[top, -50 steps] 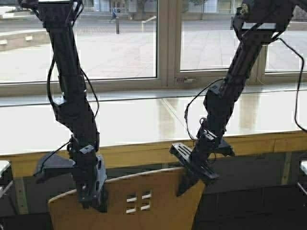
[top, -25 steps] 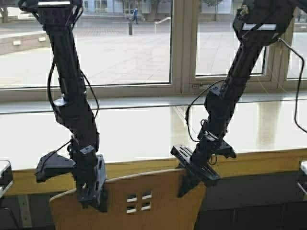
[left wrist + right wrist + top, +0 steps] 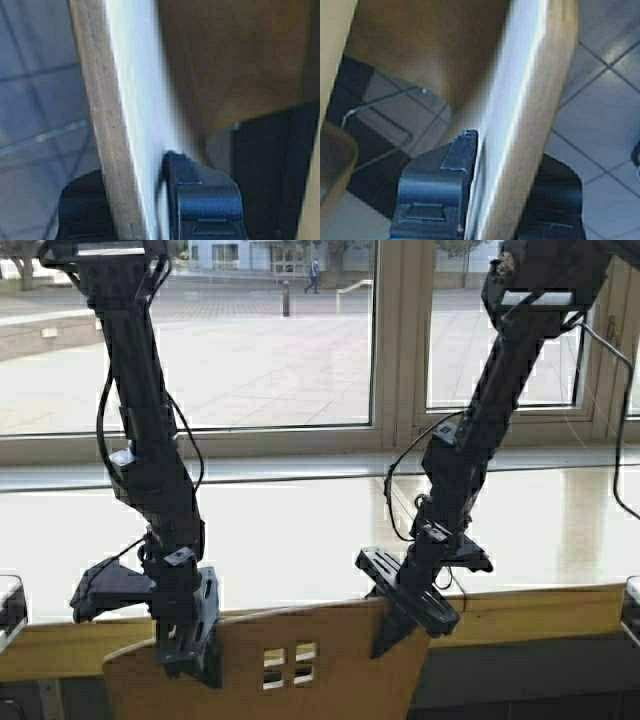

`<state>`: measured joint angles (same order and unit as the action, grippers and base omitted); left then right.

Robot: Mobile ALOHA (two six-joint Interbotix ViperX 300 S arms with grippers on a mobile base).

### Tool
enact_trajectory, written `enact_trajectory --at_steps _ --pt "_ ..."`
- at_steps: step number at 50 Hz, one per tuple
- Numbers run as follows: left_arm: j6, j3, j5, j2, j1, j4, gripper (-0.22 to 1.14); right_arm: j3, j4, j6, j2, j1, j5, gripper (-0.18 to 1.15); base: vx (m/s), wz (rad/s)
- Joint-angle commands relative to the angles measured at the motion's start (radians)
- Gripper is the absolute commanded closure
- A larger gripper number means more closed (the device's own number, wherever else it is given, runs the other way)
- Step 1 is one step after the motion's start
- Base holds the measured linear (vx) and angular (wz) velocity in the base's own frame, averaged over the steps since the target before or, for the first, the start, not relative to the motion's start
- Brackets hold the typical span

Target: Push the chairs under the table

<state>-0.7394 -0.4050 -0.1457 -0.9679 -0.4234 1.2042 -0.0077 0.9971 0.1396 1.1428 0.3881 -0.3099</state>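
Note:
One light tan chair (image 3: 320, 665) with four small square cutouts stands with its back just before the table's yellowish front edge (image 3: 530, 608). My left gripper (image 3: 190, 648) straddles the top rim of the back near its left corner. My right gripper (image 3: 397, 625) does the same at the right corner. In the left wrist view the chair's plywood edge (image 3: 112, 125) runs between the dark fingers of my left gripper (image 3: 132, 200). In the right wrist view the chair's edge (image 3: 535, 115) sits between the fingers of my right gripper (image 3: 505, 185). The seat and the other chairs are out of the high view.
The pale glossy table top (image 3: 300, 525) runs the full width under large windows (image 3: 260, 340). Small dark-and-white objects show at the left edge (image 3: 8, 605) and right edge (image 3: 632, 602). A chrome wire leg (image 3: 375, 107) and grey floor tiles (image 3: 600, 130) lie below.
The robot has driven forward and slightly left with the chair held. The table's front edge has dropped in the view to the chair's top, and the window frame has shifted right.

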Motion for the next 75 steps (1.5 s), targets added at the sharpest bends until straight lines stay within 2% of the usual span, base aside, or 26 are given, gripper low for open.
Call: enact_trajectory --at_steps 1,9,13,16,25,28,32,47,58,64,75 --pt "0.12 0.031 -0.031 0.043 0.095 -0.057 0.88 0.029 -0.11 -0.098 0.006 0.003 0.029 0.92 0.07 0.04" --pt "0.118 0.011 -0.017 0.067 0.095 -0.058 0.87 0.037 -0.114 -0.097 -0.006 0.003 0.021 0.91 0.03 0.02" --pt "0.12 0.009 -0.008 0.069 0.095 -0.06 0.83 0.037 -0.109 -0.097 -0.012 0.003 0.025 0.84 0.0 0.0" --pt "0.121 0.011 0.006 0.071 0.095 -0.075 0.72 0.037 -0.1 -0.095 -0.017 0.002 0.02 0.7 -0.01 0.0" --pt "0.123 0.006 0.091 0.091 0.095 -0.091 0.19 0.043 -0.054 -0.095 -0.041 -0.02 -0.015 0.05 -0.01 0.0" --pt "0.123 0.002 0.124 0.103 0.095 -0.091 0.04 0.055 -0.043 -0.095 -0.055 -0.025 -0.015 -0.08 -0.01 -0.01" --pt "0.124 0.002 0.152 0.12 0.095 -0.091 -0.06 0.072 -0.032 -0.094 -0.081 -0.028 -0.005 -0.07 0.0 0.0" --pt "0.121 -0.051 0.173 0.287 0.097 -0.087 -0.05 0.175 -0.025 -0.091 -0.29 -0.029 0.069 -0.07 0.0 0.0" --pt "0.178 -0.164 0.173 0.52 0.109 -0.109 -0.05 0.307 -0.043 -0.097 -0.508 -0.032 0.129 -0.07 0.0 0.0" --pt "0.29 -0.275 0.173 0.686 0.15 -0.156 -0.05 0.414 -0.126 -0.103 -0.655 -0.037 0.186 -0.07 -0.02 -0.01" --pt "0.528 -0.5 0.199 1.071 0.288 -0.259 -0.05 0.555 -0.344 -0.112 -0.953 -0.037 0.216 -0.07 -0.03 -0.03"
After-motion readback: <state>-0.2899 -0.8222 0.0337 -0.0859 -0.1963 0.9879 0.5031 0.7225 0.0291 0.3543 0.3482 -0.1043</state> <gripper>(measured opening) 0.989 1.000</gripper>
